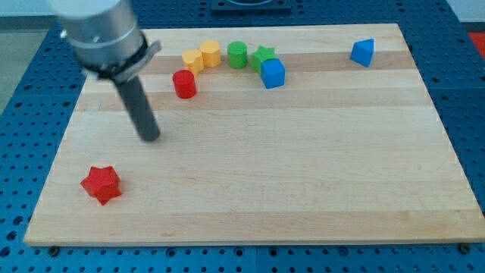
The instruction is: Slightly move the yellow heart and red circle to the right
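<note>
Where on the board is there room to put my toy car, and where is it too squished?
Plenty of bare wood lies right of my tip and the red star, below the blue cube. It is squished near the view's top: red circle, two yellow blocks, green cylinder, green star. The blue block sits alone, top right.

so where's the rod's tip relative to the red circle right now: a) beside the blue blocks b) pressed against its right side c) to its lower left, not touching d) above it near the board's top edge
c: my tip sits toward the view's bottom left of the red circle, with bare board between them.
</note>
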Available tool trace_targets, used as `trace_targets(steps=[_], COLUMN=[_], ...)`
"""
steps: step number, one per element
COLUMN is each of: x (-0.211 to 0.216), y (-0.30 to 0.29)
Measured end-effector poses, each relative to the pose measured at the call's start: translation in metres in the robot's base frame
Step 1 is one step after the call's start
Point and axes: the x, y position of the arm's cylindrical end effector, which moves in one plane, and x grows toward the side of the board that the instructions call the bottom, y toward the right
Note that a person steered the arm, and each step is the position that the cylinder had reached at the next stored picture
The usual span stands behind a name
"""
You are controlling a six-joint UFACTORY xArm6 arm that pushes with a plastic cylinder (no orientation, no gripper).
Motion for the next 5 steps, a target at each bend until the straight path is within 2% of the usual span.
trace_targets(steps=[2,4,5], x=[-0.033,-0.181,-0.180], y=[-0.002,-0.006,0.011])
